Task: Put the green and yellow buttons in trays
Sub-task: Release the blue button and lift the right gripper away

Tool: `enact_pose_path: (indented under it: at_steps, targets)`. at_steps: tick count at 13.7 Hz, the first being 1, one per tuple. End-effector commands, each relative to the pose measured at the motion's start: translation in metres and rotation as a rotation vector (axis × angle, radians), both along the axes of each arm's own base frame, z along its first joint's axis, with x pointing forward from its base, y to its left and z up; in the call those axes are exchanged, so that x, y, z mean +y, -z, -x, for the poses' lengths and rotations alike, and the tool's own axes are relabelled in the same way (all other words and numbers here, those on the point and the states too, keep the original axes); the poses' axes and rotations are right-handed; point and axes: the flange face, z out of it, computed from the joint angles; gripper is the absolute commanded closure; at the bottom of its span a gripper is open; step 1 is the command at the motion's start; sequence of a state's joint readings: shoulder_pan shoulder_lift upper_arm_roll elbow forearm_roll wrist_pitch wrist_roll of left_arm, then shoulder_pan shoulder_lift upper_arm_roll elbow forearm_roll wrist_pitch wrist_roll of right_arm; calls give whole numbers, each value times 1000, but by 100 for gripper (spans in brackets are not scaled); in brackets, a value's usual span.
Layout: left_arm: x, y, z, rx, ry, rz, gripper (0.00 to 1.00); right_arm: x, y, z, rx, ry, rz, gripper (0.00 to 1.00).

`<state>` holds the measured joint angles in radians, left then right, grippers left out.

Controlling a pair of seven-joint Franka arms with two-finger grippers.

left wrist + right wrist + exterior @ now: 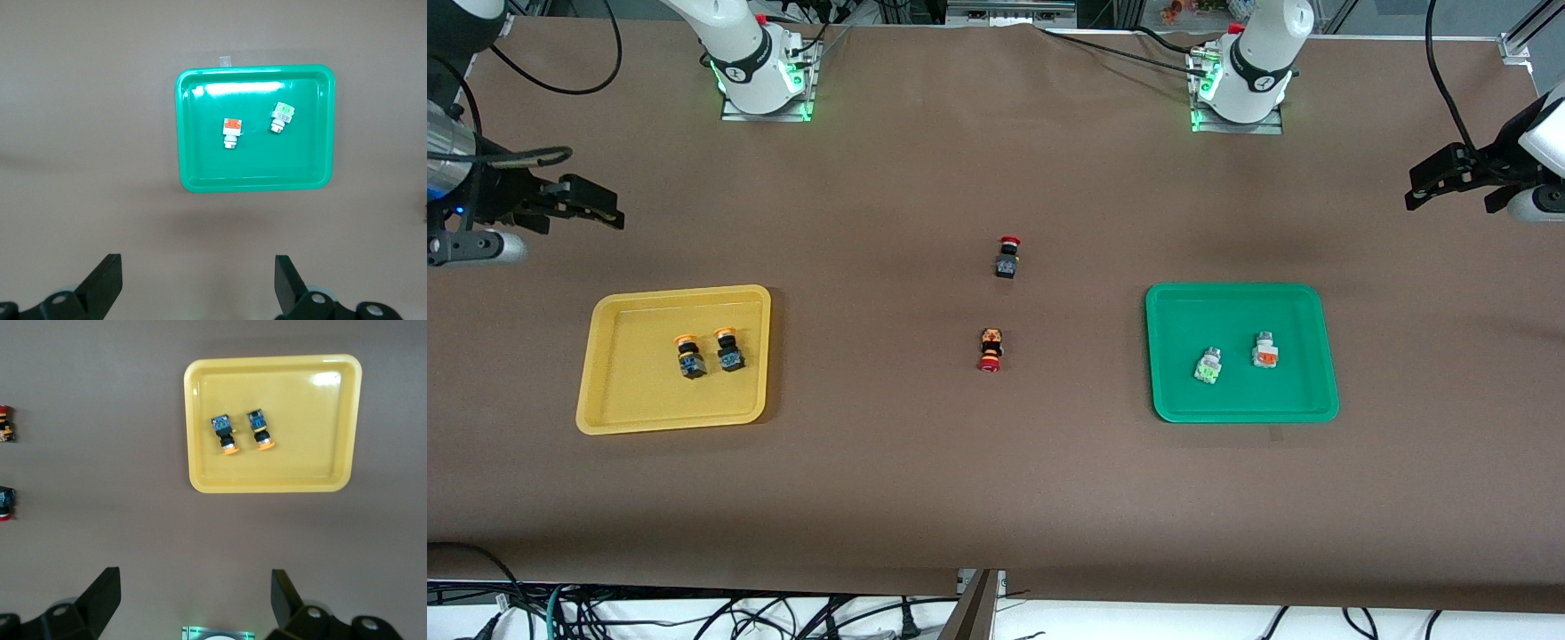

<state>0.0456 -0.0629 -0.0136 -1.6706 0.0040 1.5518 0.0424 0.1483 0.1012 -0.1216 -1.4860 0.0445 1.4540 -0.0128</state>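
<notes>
Buttons (690, 355) in trays (605, 356) (end effectors (591, 206) apart).

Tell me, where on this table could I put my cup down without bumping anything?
Bare table lies between the yellow tray and the two red-capped buttons, between them and the green tray, and all along the camera-side edge. Both trays are occupied, each holding two buttons.

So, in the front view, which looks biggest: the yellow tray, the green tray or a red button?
1. Yellow tray and green tray: they look about alike, too close to rank.
2. Red button: far smaller than either tray.
</notes>
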Motion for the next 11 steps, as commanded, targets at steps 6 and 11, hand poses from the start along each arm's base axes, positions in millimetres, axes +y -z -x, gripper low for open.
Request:
enact_pose_path:
  at_steps: [6,11]
  targets:
    - [0,-3,1,0,15,28,0,-19,-16,7,-66,52,88,0]
    - [0,-3,1,0,15,28,0,-17,-11,1,-60,109,71,0]
